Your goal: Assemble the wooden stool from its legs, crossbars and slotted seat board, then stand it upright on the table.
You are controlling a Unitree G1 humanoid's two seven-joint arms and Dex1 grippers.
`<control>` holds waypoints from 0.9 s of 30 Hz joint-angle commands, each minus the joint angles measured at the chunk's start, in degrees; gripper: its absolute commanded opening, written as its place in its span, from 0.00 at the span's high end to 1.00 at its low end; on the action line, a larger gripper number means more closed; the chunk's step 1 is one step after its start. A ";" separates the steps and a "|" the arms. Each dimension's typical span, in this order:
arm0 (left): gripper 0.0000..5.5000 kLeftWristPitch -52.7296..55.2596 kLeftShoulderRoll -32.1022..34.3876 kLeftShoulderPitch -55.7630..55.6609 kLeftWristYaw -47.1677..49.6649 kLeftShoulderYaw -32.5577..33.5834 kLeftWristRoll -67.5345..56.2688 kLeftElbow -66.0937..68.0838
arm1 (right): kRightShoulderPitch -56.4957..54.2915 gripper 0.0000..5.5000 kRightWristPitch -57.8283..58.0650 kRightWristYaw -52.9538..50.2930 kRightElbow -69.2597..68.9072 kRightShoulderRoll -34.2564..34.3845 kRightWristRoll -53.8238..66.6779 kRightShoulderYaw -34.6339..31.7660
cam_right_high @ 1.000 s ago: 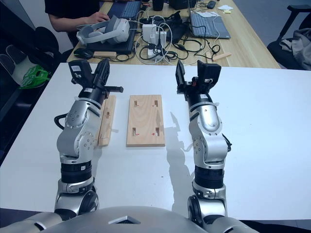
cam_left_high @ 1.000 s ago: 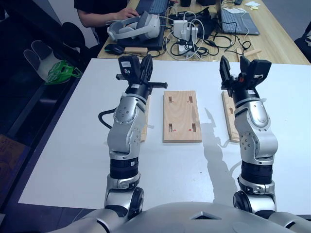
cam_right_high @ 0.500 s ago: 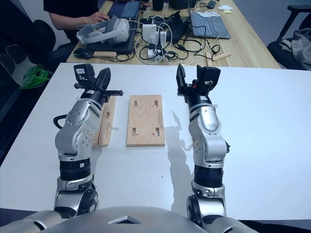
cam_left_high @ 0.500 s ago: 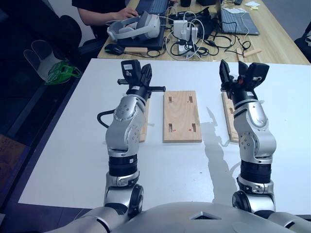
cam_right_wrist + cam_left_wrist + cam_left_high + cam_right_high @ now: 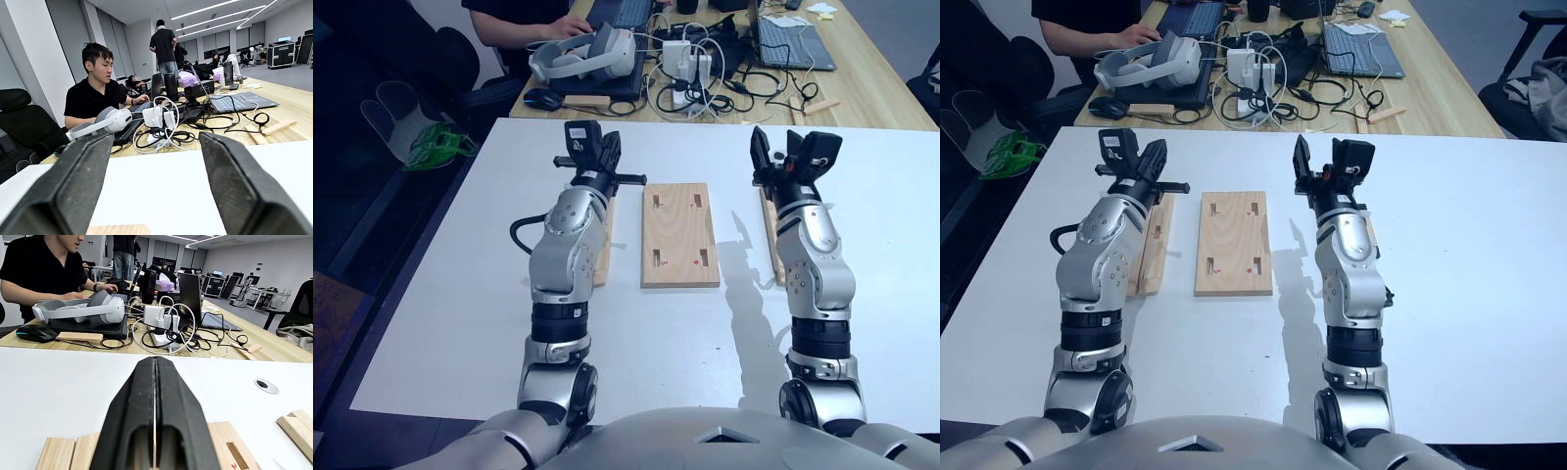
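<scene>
Flat at mid-table between the arms: pale, smooth-grained rectangular wooden seat board point(image 5: 680, 233) with four small slots, flanked by a light wooden frame piece point(image 5: 1160, 250) under the left forearm and a second wooden piece point(image 5: 770, 235), perhaps its match, half hidden beside the right. Left gripper point(image 5: 155, 363) with black fingers pressed together, right gripper point(image 5: 788, 149) spread wide, both raised near the pieces' far ends. Broad matte white tabletop point(image 5: 460, 294) from board to near edge.

The left arm point(image 5: 563, 245) covers most of the pale wooden stool pieces point(image 5: 605, 250); the right arm point(image 5: 813, 264) hides much of another pale wooden strip point(image 5: 770, 235).
</scene>
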 commanded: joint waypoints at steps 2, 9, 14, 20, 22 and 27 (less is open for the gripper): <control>1.00 -1.48 1.89 -5.13 0.00 1.00 1.34 4.77 | -2.72 0.41 -6.21 -1.89 6.39 1.64 -1.48 -0.74; 1.00 -2.19 3.78 -9.22 -2.82 -0.01 2.25 11.36 | -3.71 0.41 -11.78 -4.67 7.60 4.11 -3.41 0.26; 0.88 7.54 8.27 -5.02 -4.02 -0.85 3.73 7.91 | 1.30 0.42 -11.52 -7.31 2.09 5.51 -5.96 1.89; 0.73 24.25 18.61 2.07 -8.10 0.79 3.24 -5.45 | 8.33 0.42 -5.73 -8.95 -9.54 5.15 -6.99 4.07; 0.67 30.97 22.24 4.58 -9.76 0.60 2.60 -10.19 | 10.33 0.42 -3.78 -9.41 -13.13 5.01 -7.25 4.98; 0.56 41.39 27.56 11.02 -12.30 -1.26 1.85 -16.23 | 12.53 0.42 -1.65 -10.20 -16.59 5.78 -7.59 7.47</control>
